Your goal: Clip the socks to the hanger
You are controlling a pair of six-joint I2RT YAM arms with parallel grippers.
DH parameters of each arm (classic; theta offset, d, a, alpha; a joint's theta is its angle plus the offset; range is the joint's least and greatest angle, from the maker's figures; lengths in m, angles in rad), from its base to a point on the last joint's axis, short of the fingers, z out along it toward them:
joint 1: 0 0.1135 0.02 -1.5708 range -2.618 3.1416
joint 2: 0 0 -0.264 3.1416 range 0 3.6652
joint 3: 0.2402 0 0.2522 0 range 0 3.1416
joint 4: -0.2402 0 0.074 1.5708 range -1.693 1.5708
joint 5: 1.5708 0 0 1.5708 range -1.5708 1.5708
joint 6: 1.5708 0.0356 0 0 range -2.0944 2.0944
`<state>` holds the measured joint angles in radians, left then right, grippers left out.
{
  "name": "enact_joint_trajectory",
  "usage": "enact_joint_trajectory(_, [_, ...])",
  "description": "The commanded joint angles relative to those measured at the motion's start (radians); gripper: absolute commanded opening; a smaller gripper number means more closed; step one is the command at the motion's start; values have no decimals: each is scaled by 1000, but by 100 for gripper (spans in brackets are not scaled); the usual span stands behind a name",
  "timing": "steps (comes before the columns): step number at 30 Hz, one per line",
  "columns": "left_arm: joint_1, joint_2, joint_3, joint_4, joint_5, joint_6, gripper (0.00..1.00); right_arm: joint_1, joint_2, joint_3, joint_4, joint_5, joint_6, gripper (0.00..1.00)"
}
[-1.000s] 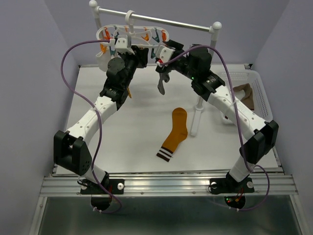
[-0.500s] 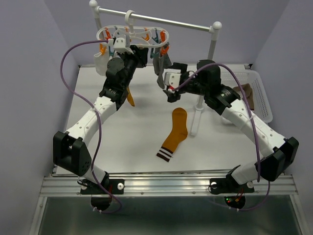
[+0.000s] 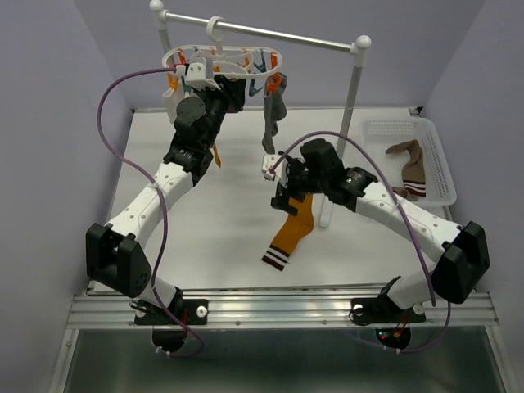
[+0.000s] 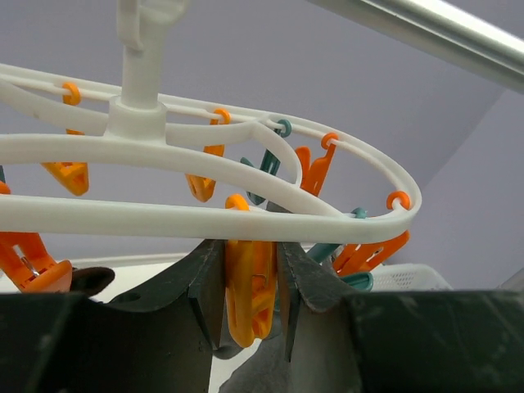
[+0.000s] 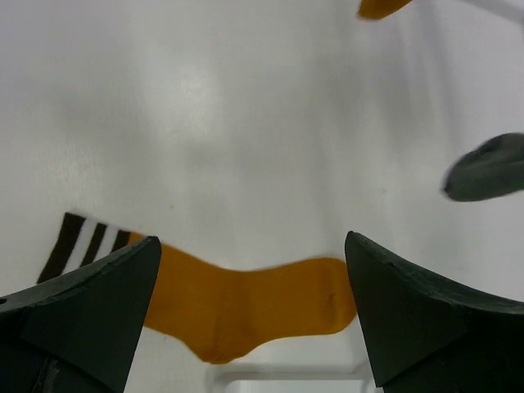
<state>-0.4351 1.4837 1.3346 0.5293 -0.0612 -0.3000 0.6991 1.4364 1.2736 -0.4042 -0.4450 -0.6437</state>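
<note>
The right gripper (image 5: 251, 246) had swung down from the hanger (image 4: 123, 214) at 11 o'clock, leaving a grey sock (image 3: 270, 123) clipped there. It hovered with jaws wide apart over the mustard sock (image 3: 293, 229) mid-table. The left gripper (image 4: 248, 262) stood clamped on an orange clip (image 4: 246, 303). The mustard sock looked light and limp, probably best pinched at its striped cuff toward 7 o'clock. No writing was legible.

I'm looking at a white table (image 3: 205, 246) carrying a metal rail stand (image 3: 270, 33), its rail running left to right between two white ball-topped posts. A white perforated basket (image 3: 443, 164) sits at the table's right edge, toward the far corner.
</note>
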Motion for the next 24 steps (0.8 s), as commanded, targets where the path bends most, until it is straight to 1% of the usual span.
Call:
enact_joint_trajectory(1, [6,-63,0,41,-45,-11,0,152,56,-89,-60,266,121,100])
enact_joint_trajectory(2, [7,-65,-3,40,-45,-11,0,210,74,-101,-93,300,136,100])
enact_joint_trajectory(3, [6,-66,-6,38,-51,-13,0,236,93,-126,-96,372,142,100])
enact_joint_trajectory(4, [7,-66,-8,37,-55,-14,0,259,108,-135,-97,403,148,100])
enact_joint_trajectory(6, [6,-69,-14,34,-55,-14,0,275,142,-152,-99,428,200,99])
enact_joint_trajectory(9, [7,-76,-20,23,-43,-11,0,306,136,-227,-76,428,251,98])
enact_joint_trajectory(11, [6,-79,-17,14,-38,-4,0,347,125,-288,-50,483,268,98])
enact_joint_trajectory(12, [6,-80,-15,3,-43,-4,0,347,122,-299,-29,499,301,97])
enact_joint_trajectory(17, [6,-86,-11,-2,-40,-1,0,392,85,-387,37,512,361,90])
enact_joint_trajectory(18, [6,-86,-11,-2,-37,-2,0,392,66,-399,50,517,366,87])
enact_joint_trajectory(24, [6,-82,9,-17,-42,-2,0,424,7,-462,148,503,374,82])
